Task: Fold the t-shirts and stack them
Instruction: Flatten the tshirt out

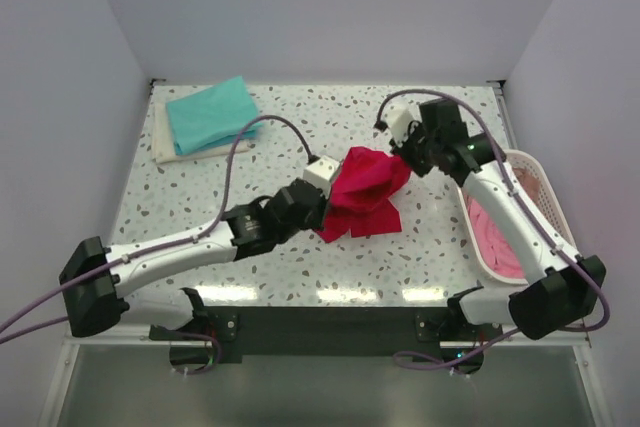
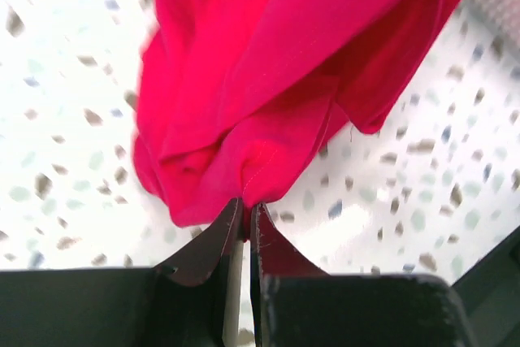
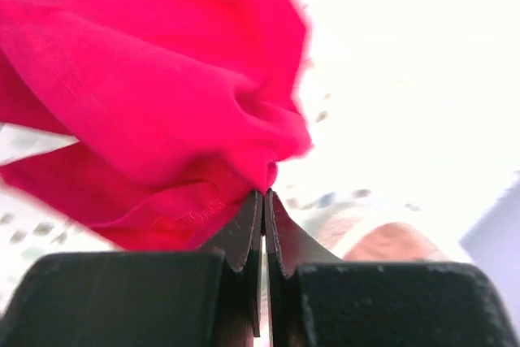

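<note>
A crimson-red t-shirt (image 1: 362,192) hangs bunched over the middle of the speckled table, held up between both arms. On its left lower edge my left gripper (image 1: 327,209) is shut; the left wrist view has red cloth (image 2: 268,79) pinched in my left gripper (image 2: 246,205). At the upper right corner of the cloth my right gripper (image 1: 400,159) is shut too, and the right wrist view shows red fabric (image 3: 146,95) clamped at my right gripper (image 3: 265,194). A folded teal t-shirt (image 1: 210,114) lies on a folded cream one (image 1: 170,151) at the back left. Pink t-shirts (image 1: 492,235) fill the basket.
A white oval mesh laundry basket (image 1: 530,172) stands at the table's right edge, under the right arm. Grey walls close the table in at the back and both sides. Purple cables loop off both arms.
</note>
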You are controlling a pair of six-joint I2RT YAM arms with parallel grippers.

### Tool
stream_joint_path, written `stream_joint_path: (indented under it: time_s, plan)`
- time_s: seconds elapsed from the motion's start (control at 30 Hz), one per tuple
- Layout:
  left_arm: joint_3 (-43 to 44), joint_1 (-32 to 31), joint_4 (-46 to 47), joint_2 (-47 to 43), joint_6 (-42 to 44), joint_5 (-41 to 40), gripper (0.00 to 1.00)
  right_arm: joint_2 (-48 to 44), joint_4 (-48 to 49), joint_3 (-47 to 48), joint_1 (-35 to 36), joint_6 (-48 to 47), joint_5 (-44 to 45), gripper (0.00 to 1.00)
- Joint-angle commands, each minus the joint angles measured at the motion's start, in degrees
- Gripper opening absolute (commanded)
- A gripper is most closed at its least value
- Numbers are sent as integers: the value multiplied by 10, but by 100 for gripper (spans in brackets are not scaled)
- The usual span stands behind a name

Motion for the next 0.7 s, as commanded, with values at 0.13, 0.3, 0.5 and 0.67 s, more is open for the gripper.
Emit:
stream_joint_path:
  time_s: [0.13,0.3,0.5,0.67]
  plan:
    - [247,61,-56,-5,167,86,0,15,-43,294,-81,-48,58,0]
    - [492,60,-125,87,199,184,0,15,-17,423,-87,-67,113,0]
    - [717,45,-178,148,202,239,0,35,44,577,-91,-83,182,0]
    - [735,35,-175,81,210,196,0,90,51,708,-91,-82,179,0]
